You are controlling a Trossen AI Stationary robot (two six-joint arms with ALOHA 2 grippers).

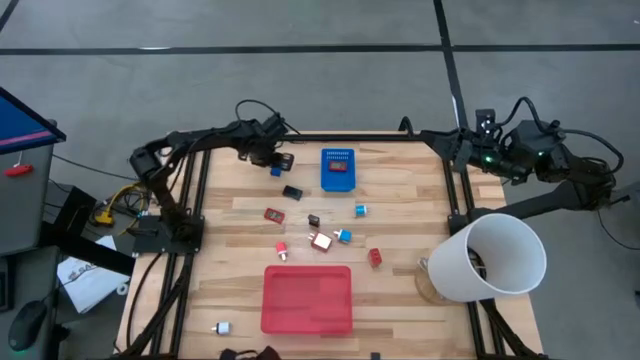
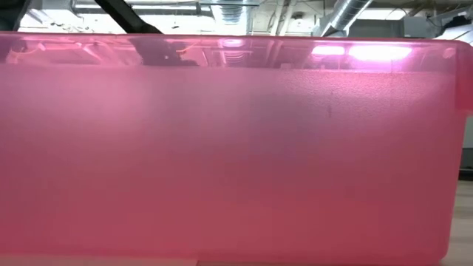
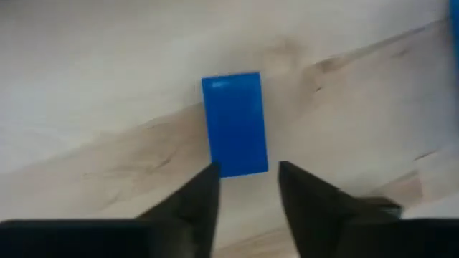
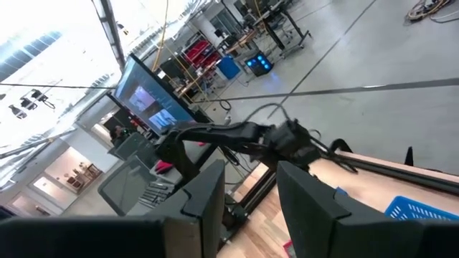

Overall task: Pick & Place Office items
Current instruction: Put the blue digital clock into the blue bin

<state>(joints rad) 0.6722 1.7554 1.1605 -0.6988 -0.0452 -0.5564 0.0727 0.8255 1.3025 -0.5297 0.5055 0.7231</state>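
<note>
Your blue office item point(image 3: 234, 123) lies flat on the table point(image 1: 400, 200) at about eleven o'clock. The left gripper point(image 3: 247, 183) hovers just short of it, fingers parted and holding nothing. The other office items point(image 1: 318, 238) lie scattered around centre. One piece shows in the blue bin point(image 1: 338, 170) at twelve, and the red tray point(image 1: 306, 298) at six looks unfilled, so most work remains. Your right gripper point(image 4: 244, 188) waits raised at two o'clock, fingers apart.

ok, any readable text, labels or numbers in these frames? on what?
None can be read.
Blue block ahead of the left claw: pale mark near one end, too blurred.
Monitor in the room, right wrist view: lit screen, content too small.
Red tray, blue bin, white bucket: no visible markings.
</note>
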